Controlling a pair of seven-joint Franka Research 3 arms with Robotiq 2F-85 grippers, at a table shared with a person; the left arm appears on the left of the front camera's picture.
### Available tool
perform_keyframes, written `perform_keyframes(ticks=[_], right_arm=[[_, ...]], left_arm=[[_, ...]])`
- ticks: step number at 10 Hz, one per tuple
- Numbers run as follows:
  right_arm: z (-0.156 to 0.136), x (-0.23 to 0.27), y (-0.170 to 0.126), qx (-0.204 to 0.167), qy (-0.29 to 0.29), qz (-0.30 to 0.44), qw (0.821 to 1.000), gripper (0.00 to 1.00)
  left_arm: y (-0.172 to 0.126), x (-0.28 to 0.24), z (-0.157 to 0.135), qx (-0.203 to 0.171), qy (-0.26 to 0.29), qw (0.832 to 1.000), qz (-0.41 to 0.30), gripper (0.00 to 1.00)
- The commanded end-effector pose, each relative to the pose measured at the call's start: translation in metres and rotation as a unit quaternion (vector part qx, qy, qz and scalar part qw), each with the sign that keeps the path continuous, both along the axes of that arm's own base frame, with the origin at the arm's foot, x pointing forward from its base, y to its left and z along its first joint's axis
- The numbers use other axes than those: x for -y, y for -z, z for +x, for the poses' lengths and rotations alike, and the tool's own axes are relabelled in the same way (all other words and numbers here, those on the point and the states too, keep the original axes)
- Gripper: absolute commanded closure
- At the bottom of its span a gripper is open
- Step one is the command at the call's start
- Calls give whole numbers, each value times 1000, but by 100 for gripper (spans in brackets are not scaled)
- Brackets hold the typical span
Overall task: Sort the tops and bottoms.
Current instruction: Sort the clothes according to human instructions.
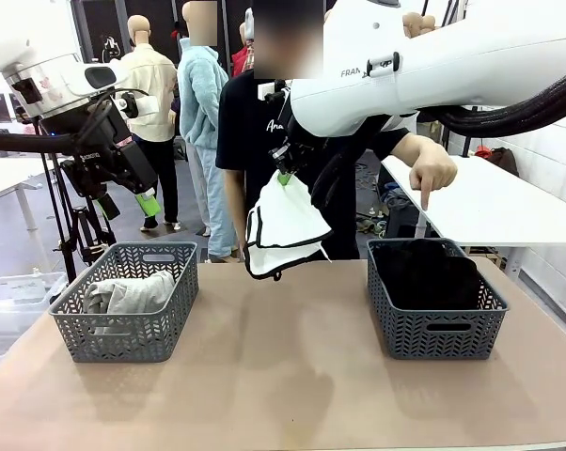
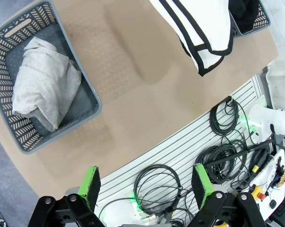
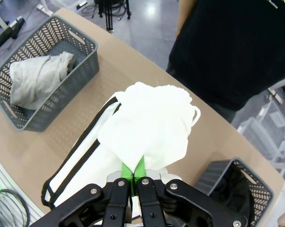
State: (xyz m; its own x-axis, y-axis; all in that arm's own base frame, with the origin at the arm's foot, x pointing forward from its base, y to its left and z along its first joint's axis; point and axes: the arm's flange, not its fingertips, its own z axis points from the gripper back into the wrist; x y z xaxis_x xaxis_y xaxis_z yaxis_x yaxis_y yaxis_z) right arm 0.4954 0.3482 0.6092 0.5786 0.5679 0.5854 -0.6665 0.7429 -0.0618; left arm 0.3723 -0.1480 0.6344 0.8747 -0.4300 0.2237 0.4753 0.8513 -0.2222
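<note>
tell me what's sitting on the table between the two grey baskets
Nothing rests there: the tabletop between the left basket and right basket is bare in the front view. The white shorts hang above it from the right gripper.

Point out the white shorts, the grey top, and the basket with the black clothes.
white shorts (image 1: pixel 285 225), front view, hanging front panel.
grey top (image 2: pixel 44 82), left wrist view, folded middle.
right basket (image 1: pixel 443 334), front view, front wall.

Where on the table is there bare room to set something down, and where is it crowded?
Free: the bare tabletop between the left basket and the right basket, and the strip along the near edge. Crowded: the left basket holds a grey top, the right one black bottoms, and the white shorts hang from the right gripper over the far middle.
</note>
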Motion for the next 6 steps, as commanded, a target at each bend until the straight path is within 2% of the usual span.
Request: perform_keyframes(ticks=[1,6], right_arm=[[0,2,-3,3,1,1,1000,100],[0,0,0,0,0,0,1000,100]], left_arm=[[-1,-2,0,0,-1,1000,-5,0],[-1,-2,0,0,-1,1000,-5,0]])
